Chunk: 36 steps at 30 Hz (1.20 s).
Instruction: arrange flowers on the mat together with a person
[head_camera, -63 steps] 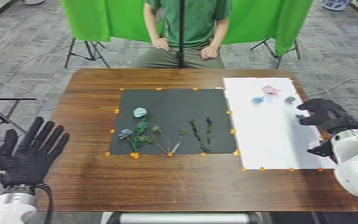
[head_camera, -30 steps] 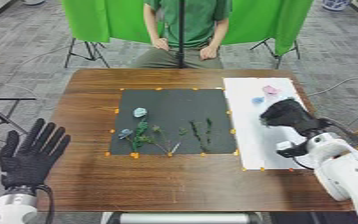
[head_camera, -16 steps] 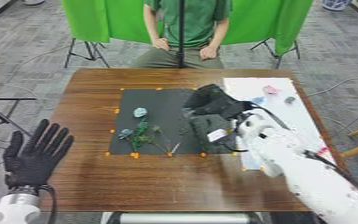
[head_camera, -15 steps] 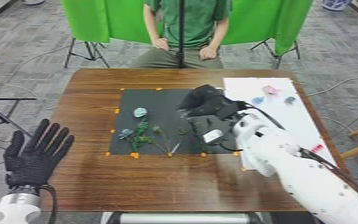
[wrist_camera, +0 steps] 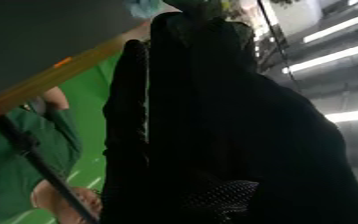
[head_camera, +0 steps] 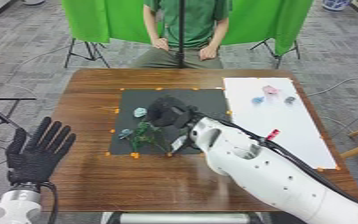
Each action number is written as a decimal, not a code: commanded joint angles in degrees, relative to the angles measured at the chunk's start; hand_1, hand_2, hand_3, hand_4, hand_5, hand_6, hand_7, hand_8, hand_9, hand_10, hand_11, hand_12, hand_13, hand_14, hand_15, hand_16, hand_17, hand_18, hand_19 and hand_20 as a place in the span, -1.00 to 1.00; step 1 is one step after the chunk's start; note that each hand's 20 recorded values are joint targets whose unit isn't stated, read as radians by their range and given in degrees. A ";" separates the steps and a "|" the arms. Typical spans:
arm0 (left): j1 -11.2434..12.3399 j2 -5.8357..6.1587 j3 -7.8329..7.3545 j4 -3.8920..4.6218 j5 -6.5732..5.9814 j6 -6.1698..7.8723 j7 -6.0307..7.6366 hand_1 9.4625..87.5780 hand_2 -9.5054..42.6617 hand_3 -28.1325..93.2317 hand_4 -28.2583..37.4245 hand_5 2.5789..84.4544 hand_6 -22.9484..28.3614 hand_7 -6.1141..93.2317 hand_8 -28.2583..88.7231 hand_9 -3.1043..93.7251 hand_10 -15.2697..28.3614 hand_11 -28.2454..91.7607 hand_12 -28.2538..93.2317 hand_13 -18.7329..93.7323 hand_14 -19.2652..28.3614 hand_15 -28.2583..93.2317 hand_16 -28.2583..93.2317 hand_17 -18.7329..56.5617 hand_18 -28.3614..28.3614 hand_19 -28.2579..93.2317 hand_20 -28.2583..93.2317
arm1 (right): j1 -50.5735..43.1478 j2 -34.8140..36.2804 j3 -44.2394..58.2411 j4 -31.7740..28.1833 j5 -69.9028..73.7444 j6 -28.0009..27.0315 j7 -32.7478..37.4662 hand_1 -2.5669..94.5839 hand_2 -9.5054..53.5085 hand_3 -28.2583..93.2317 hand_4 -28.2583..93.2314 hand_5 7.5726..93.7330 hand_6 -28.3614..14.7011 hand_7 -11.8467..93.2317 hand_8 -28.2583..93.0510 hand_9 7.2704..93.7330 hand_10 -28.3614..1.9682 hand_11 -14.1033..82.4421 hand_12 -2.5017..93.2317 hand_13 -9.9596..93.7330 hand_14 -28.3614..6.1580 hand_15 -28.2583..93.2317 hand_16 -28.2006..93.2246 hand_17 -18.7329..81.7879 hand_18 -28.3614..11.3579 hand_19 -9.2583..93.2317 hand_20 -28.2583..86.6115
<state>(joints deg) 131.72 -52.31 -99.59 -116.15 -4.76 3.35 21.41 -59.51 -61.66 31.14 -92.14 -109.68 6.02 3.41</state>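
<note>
Our right robot hand [head_camera: 165, 112] has swung left across the dark mat [head_camera: 209, 100] — the pale blue flower [head_camera: 140, 112] lies just left of it. Placing seems near, though we can't tell whether it grips anything.

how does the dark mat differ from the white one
The dark mat is wider than it is deep; the white mat is long and narrow. The dark mat lies near the table's middle, the white mat along its right side. The dark mat bears green sprigs, the white mat small blooms, one pink. Both lie flat, with orange tabs at their edges.
</note>
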 commanded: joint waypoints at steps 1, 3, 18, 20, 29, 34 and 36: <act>-0.23 -0.04 0.40 0.47 -0.43 0.46 -0.96 -0.58 -0.21 0.60 -1.00 0.03 0.16 -0.72 -0.66 -0.09 0.33 -0.29 -0.40 -0.11 0.49 -0.01 -0.65 -0.58 0.50 0.00 -0.31 | -0.86 -1.59 -1.16 1.05 -2.72 -1.18 1.45 0.45 -1.00 0.48 -1.00 0.25 0.48 -0.16 -0.63 0.46 0.49 -0.56 -0.26 0.49 0.59 -0.30 0.17 0.03 0.04 0.18 0.13; -0.20 -0.11 0.31 0.50 -0.54 0.59 -0.97 -0.58 -0.21 0.60 -1.00 0.03 0.16 -0.72 -0.66 -0.09 0.33 -0.29 -0.40 -0.11 0.49 -0.01 -0.65 -0.58 0.50 -0.01 -0.31 | -1.33 -1.37 -1.09 1.11 -3.39 -1.81 1.74 0.45 -1.00 0.48 -1.00 0.24 0.48 -0.17 -0.63 0.44 0.45 -0.55 -0.28 0.48 0.59 -0.31 0.16 0.04 0.03 0.15 0.14; 0.61 -0.80 -0.08 0.28 -0.83 0.86 -1.05 -0.58 -0.20 0.60 -1.00 0.04 0.16 -0.72 -0.66 -0.08 0.33 -0.29 -0.40 -0.11 0.49 0.00 -0.65 -0.58 0.50 0.00 -0.31 | -5.70 0.43 3.51 -2.37 2.82 1.87 2.33 0.17 -1.00 0.66 -1.00 0.29 0.31 -0.35 -0.71 0.14 0.21 -0.50 -0.63 0.26 0.24 -0.28 -0.11 -0.01 -0.09 0.02 0.14; 0.73 -1.04 -0.04 0.19 -0.83 0.85 -1.03 -0.58 -0.20 0.60 -1.00 0.04 0.17 -0.72 -0.66 -0.08 0.33 -0.29 -0.40 -0.11 0.49 0.00 -0.65 -0.58 0.50 0.00 -0.31 | -7.23 0.81 5.70 -3.94 6.67 3.05 1.60 0.13 -1.00 0.70 -1.00 0.21 0.35 -0.33 -0.77 0.08 0.20 -0.52 -0.64 0.24 0.23 -0.28 -0.12 -0.03 -0.09 0.00 0.11; 2.13 -1.58 -0.87 -0.35 -0.96 0.47 0.20 -0.59 -0.21 0.60 -1.00 0.04 0.17 -0.72 -0.66 -0.09 0.33 -0.29 -0.40 -0.11 0.49 -0.01 -0.65 -0.58 0.50 0.00 -0.31 | -19.93 8.34 22.63 -14.12 29.37 2.01 0.58 -0.12 -0.84 0.67 -0.95 0.12 0.31 -0.40 -0.78 0.04 0.27 -0.57 -0.70 0.05 0.16 -0.33 -0.24 -0.09 -0.16 -0.11 0.01; 3.54 -1.71 -1.75 -0.97 -0.95 0.54 0.98 -0.59 -0.21 0.60 -1.00 0.04 0.16 -0.72 -0.66 -0.09 0.33 -0.29 -0.40 -0.11 0.48 -0.01 -0.65 -0.58 0.50 -0.01 -0.31 | -29.01 12.57 33.18 -15.74 43.23 3.43 -2.05 -0.32 -0.49 0.65 -0.92 0.06 0.17 -0.49 -0.74 -0.04 0.12 -0.59 -0.73 -0.09 0.13 -0.36 -0.36 -0.13 -0.18 -0.28 -0.04; 3.62 -1.74 -1.88 -0.96 -0.92 0.47 1.21 -0.59 -0.21 0.60 -1.00 0.03 0.16 -0.72 -0.66 -0.09 0.33 -0.29 -0.40 -0.11 0.48 -0.01 -0.65 -0.58 0.50 0.00 -0.31 | -31.71 14.13 35.92 -15.84 42.05 4.66 -2.56 -0.37 -0.43 0.65 -0.93 0.04 0.13 -0.51 -0.73 -0.07 0.07 -0.60 -0.75 -0.12 0.14 -0.36 -0.39 -0.14 -0.18 -0.35 -0.04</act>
<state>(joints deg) 133.19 -53.19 -100.59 -116.57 -5.34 3.63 21.76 -80.24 -55.38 57.24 -108.56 -76.20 5.76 2.84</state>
